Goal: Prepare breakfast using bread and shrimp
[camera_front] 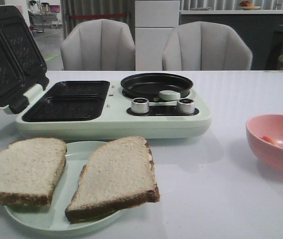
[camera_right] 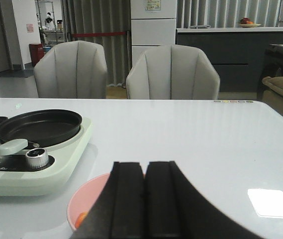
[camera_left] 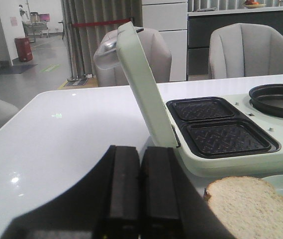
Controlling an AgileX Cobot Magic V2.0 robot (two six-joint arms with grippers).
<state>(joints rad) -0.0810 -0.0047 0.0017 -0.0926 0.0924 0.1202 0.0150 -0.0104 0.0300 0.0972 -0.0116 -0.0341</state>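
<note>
- White table (camera_front: 221, 199); pale green breakfast maker (camera_front: 114, 122) at centre-left, far of the plate; its lid (camera_front: 7, 50) stands open, tilted back to the left, dark ridged plates on the inside.
- Two dark sandwich wells (camera_front: 69, 101) on the maker's left half, one behind the other; round black pan (camera_front: 156, 84) on its right half, with two silver knobs (camera_front: 140, 105) just near of it.
- Bread: two slices on a pale green plate (camera_front: 56, 219) at near left; left slice (camera_front: 24, 171) overhangs the plate's left rim; right slice (camera_front: 116, 177) lies tilted, its crust over the near right rim; a bare strip of plate lies between them.
- Shrimp (camera_front: 267, 140): one small orange piece visible inside the pink bowl (camera_front: 275, 144) at the right edge, well apart from the bread; more cannot be told.
- Left gripper (camera_left: 140, 179): black fingers pressed together, nothing between; low over the table, near left of the maker; the open lid rises just beyond it, a slice just to its right.
- Right gripper (camera_right: 145, 184): fingers closed flat against each other, empty; the pink bowl's rim sits just beyond it, partly hidden by the fingers.
- Two grey chairs (camera_front: 99, 45) stand behind the far table edge.
</note>
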